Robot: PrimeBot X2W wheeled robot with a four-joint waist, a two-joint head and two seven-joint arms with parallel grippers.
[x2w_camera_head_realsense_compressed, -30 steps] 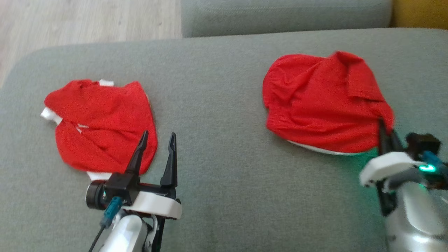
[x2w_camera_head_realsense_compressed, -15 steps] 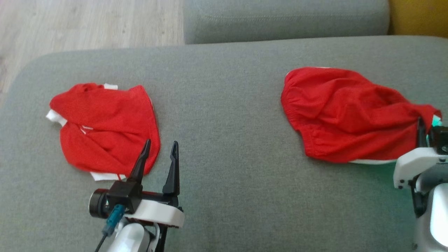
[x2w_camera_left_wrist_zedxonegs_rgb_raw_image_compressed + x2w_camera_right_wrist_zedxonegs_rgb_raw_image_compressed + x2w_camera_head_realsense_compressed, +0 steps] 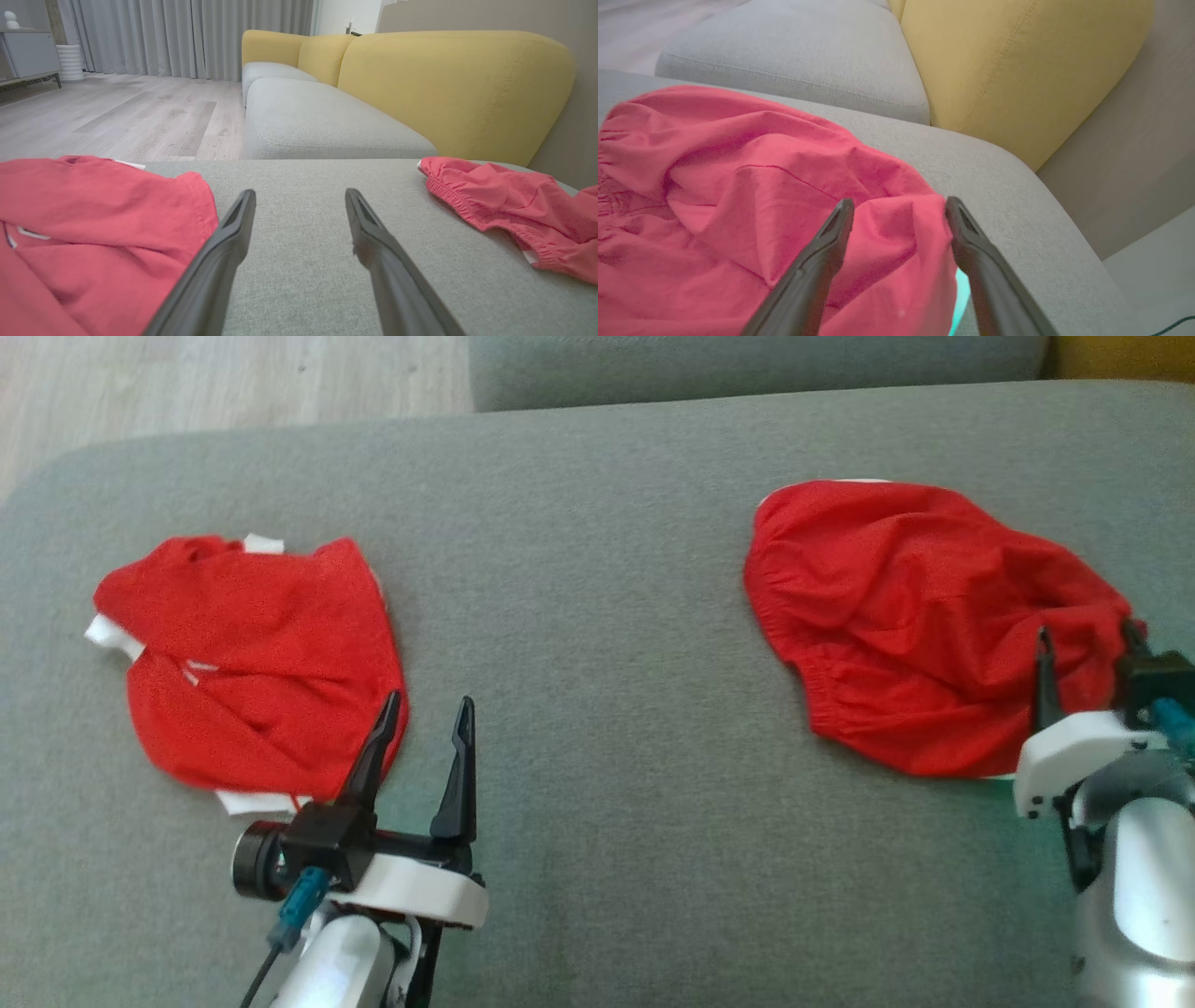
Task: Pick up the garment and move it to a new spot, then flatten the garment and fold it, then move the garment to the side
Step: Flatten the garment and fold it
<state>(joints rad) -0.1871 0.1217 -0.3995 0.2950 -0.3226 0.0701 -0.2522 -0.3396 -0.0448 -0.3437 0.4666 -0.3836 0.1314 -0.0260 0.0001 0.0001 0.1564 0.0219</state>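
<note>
Grey woven fabric covers the broad cushion (image 3: 597, 616) that serves as the work surface. The red garment (image 3: 915, 616) lies in a rumpled mound on the cushion's right end. Its gathered elastic hem faces the cushion's middle, and a sliver of white lining shows along the edge nearest the cushion's front.

The right gripper (image 3: 1086, 649) sits at the garment's outer corner, close to the cushion's right edge, with its jaws spread apart. In the right wrist view a raised fold of red cloth stands between the two dark fingers (image 3: 822, 261) but is not pinched by them. A teal glow shows on the cushion just under that fold.

A second red garment (image 3: 252, 663) lies flatter on the cushion's left end, well apart from the first, with white trim at its corners. The left gripper (image 3: 425, 709) hangs over the cushion's front left part with its jaws wide apart and nothing between them. One fingertip is over the rim of that second garment and the other is over bare grey fabric.

Beyond the cushion's far side is another grey seat (image 3: 747, 364) with yellow backrests (image 3: 448, 88) behind it. Pale wood floor (image 3: 233, 383) lies past the cushion's far left corner, and grey curtains (image 3: 187, 37) hang at the back of the room.
</note>
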